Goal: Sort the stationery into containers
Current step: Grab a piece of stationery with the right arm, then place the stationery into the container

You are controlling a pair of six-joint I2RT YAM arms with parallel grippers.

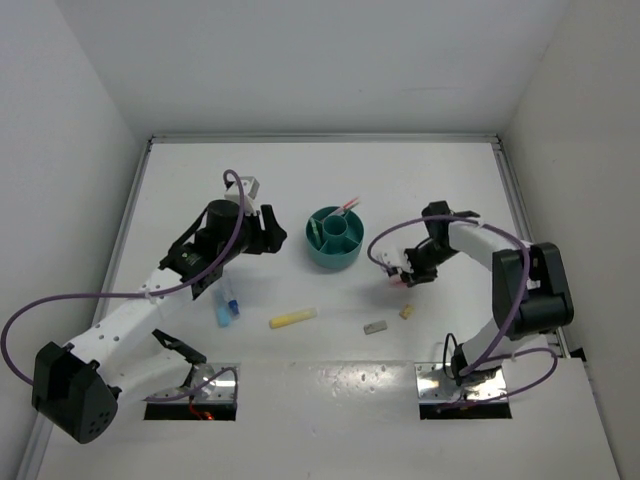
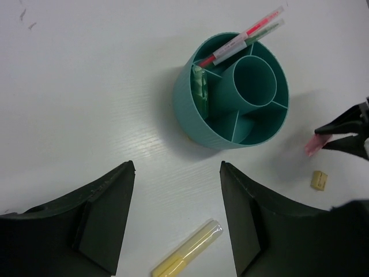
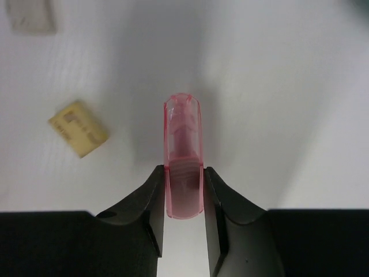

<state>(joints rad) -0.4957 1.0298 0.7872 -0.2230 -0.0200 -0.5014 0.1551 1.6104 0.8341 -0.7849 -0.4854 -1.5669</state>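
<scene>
the right gripper [image 3: 184, 176] is pinched narrow on one end of the pink marker [image 3: 183, 133], which juts forward past the fingertips. it sits low over the counter [image 3: 288, 86], just right of the organiser [image 1: 330, 262], with the tan block [image 3: 78, 128] near. i'd raise it clear of the rim first, cross to an open ring compartment (the pens [image 2: 242, 36] already lean in one), tip it nose-down and let go low. the left gripper [image 2: 177, 167], spread wide and holding nothing, should hang back.
</scene>
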